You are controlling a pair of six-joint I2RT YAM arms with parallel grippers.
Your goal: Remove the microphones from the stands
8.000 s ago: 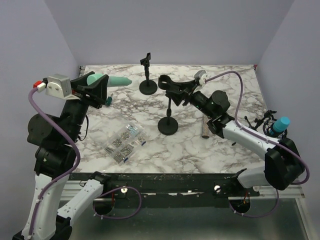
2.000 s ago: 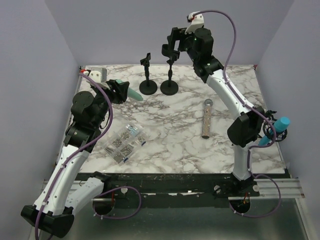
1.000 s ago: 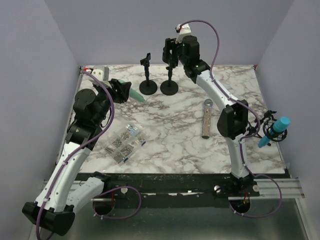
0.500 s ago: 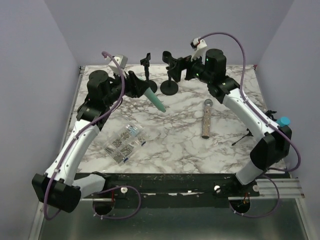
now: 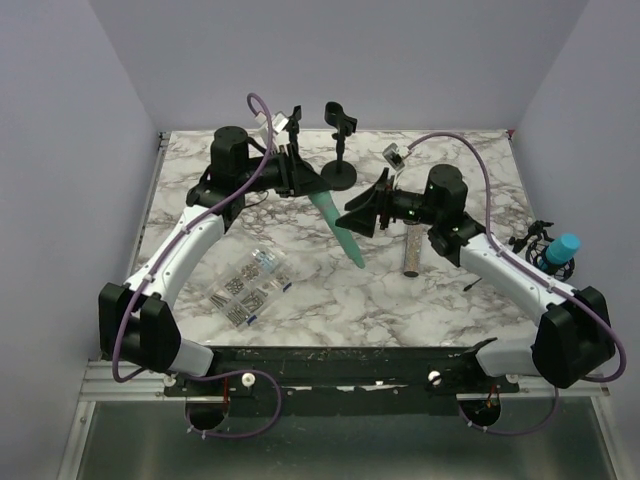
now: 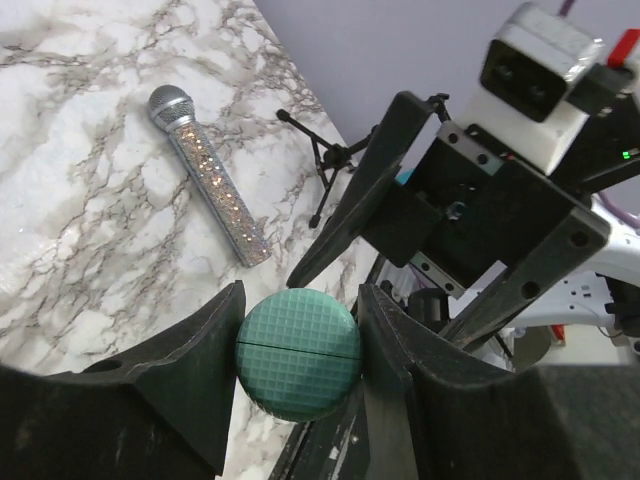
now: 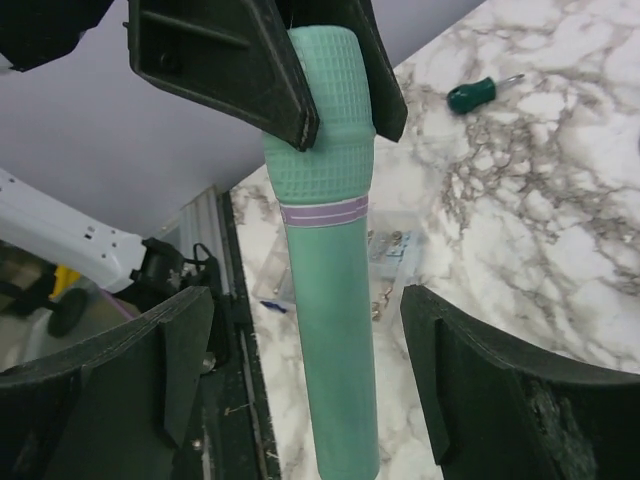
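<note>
My left gripper [image 5: 306, 188] is shut on the head of a green microphone [image 5: 340, 228] and holds it slanting down over the table's middle. In the left wrist view the gridded green head [image 6: 298, 352] sits clamped between the jaws. My right gripper [image 5: 352, 218] is open, its fingers on either side of the green handle [image 7: 333, 330] without touching it; its midpoint is over the handle [image 7: 310, 390]. A blue microphone [image 5: 562, 247] sits in a small tripod stand at the far right. Two empty black stands [image 5: 340, 168] stand at the back.
A glittery silver microphone [image 5: 410, 250] lies on the marble right of centre; it also shows in the left wrist view [image 6: 208, 176]. A clear box of screws [image 5: 250, 284] lies front left. A green-handled screwdriver [image 7: 480, 92] lies on the table.
My left arm swung the green microphone right, toward the centre. My right gripper let go of the black stand at the back and came down open around the green handle.
</note>
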